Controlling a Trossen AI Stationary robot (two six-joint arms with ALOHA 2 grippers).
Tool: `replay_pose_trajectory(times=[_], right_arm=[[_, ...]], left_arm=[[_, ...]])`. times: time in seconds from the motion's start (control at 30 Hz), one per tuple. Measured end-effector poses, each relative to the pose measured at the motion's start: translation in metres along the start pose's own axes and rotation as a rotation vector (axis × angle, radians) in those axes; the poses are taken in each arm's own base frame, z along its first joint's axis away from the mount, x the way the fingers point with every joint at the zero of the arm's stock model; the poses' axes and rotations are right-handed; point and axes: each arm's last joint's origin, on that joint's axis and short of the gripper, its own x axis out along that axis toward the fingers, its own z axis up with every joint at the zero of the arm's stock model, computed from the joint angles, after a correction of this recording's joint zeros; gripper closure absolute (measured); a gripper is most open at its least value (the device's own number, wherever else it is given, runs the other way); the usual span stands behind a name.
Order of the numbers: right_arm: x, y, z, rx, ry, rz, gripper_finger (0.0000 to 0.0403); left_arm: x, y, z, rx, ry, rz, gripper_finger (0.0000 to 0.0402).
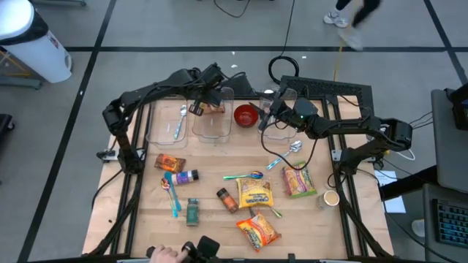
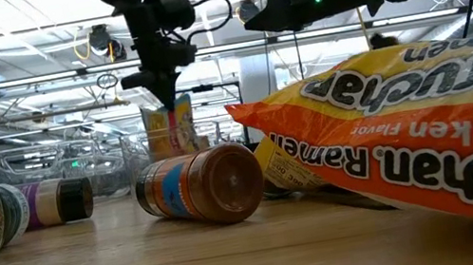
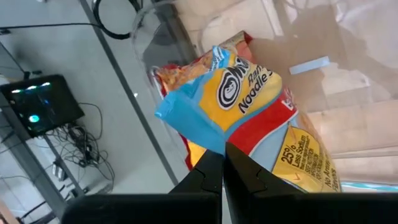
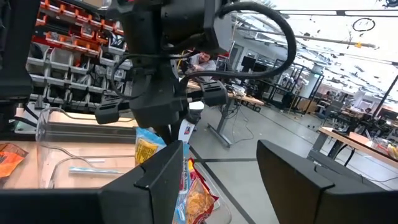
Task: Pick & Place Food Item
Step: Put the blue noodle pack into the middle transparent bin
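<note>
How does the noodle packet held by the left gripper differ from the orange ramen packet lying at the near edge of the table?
The noodle packet hangs in the air, pinched by the shut left gripper over a clear bin; the orange ramen packet lies flat on the table, untouched. The held packet is mostly blue, yellow and red; the lying one is orange and yellow. Both are soft noodle packets.

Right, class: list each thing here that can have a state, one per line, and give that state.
Left gripper: shut on the blue, yellow and red ramen noodle packet, held over the clear plastic bin.
Right gripper: open, empty.
Orange-brown spice jar: lying on its side.
Red bowl: upright.
</note>
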Motion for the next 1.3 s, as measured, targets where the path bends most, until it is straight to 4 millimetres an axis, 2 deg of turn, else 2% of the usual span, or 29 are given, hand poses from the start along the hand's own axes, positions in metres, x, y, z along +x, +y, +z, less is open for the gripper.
replay_pose_trajectory(times=[0.73,1.17,1.3], right_arm=[[0.0,0.0,0.0,0.0,0.0,0.0,0.0208],[0.0,0.0,0.0,0.0,0.0,0.0,0.0213],[0.0,0.0,0.0,0.0,0.0,0.0,0.0212]], left_arm=[[0.034,0.0,0.004,0.032,0.031,-0.06,0.0399],[0.034,0.004,0.004,0.013,-0.001,-0.045,0.0397],[0.034,0.007,0.006,-0.023,-0.014,-0.011,0.0375]])
